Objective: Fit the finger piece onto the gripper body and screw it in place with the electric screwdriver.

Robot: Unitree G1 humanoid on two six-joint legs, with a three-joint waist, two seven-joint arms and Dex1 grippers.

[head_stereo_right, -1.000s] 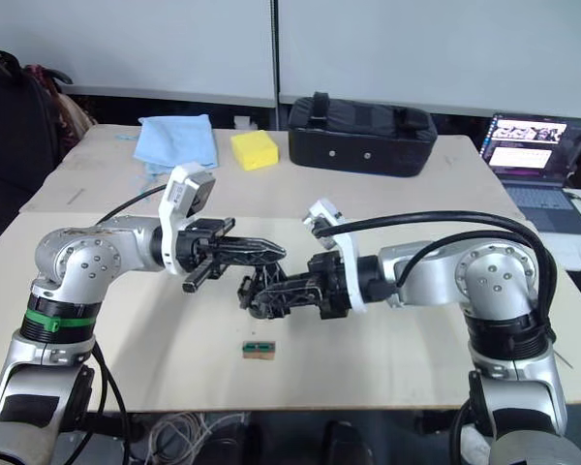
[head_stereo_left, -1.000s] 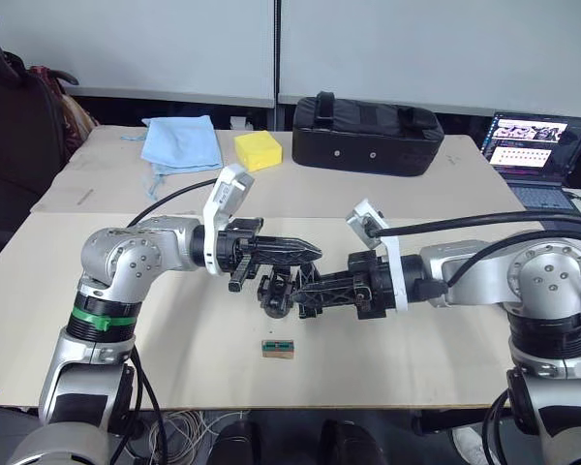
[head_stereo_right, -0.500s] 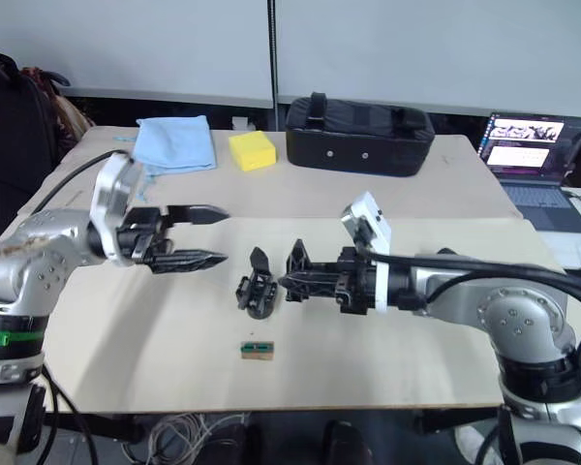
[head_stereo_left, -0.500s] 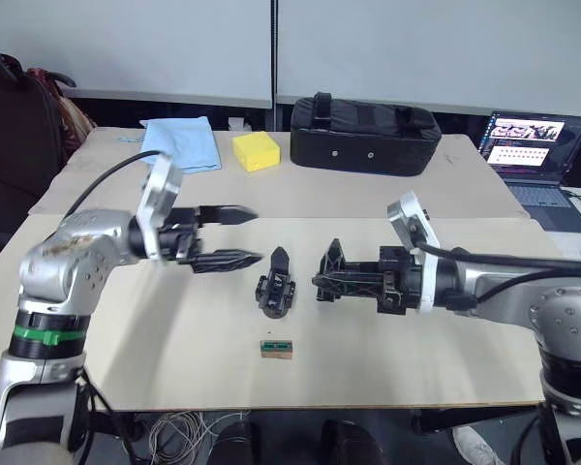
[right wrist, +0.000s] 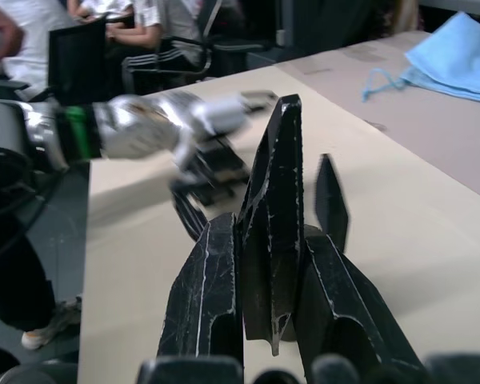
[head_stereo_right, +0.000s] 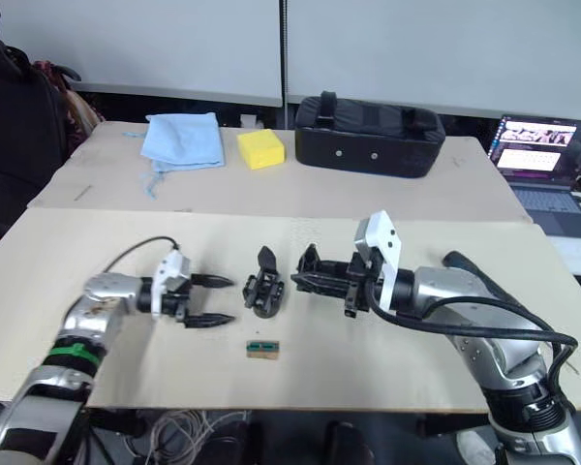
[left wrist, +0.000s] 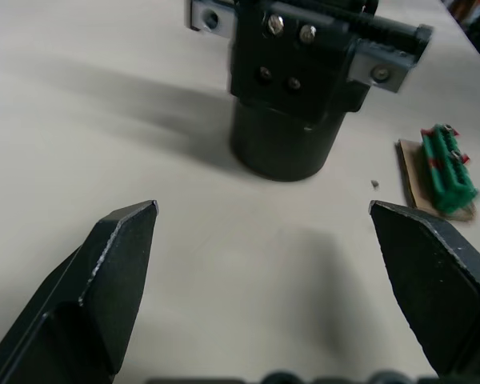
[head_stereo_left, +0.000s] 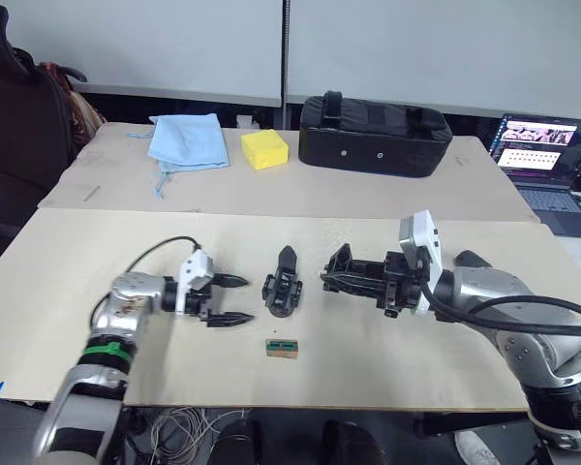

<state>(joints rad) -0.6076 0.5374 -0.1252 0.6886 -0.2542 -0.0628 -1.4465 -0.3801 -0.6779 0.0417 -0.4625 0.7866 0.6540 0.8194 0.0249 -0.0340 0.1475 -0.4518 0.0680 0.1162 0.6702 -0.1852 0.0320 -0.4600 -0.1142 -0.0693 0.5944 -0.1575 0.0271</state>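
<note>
The gripper body (head_stereo_left: 282,294) stands on the table on its round drum end, one prong pointing up; the left wrist view has it (left wrist: 292,104) straight ahead. My left gripper (head_stereo_left: 234,300) lies low on the table just left of it, open and empty, its fingertips (left wrist: 132,232) wide apart. My right gripper (head_stereo_left: 333,279) hovers just right of the body, shut on the finger piece (right wrist: 272,216), a black wedge rising between its fingers. The wedge (head_stereo_left: 341,256) stays apart from the body. The electric screwdriver lies on the table at the right, partly hidden behind my right arm.
A small green-topped block (head_stereo_left: 282,348) lies in front of the gripper body. At the far side of the table are a blue cloth (head_stereo_left: 186,140), a yellow sponge (head_stereo_left: 264,148) and a black case (head_stereo_left: 375,135). A laptop (head_stereo_left: 546,155) sits at the far right.
My left gripper opened and dropped back left onto the table. My right arm pulled away to the right. The body now stands alone on the table.
</note>
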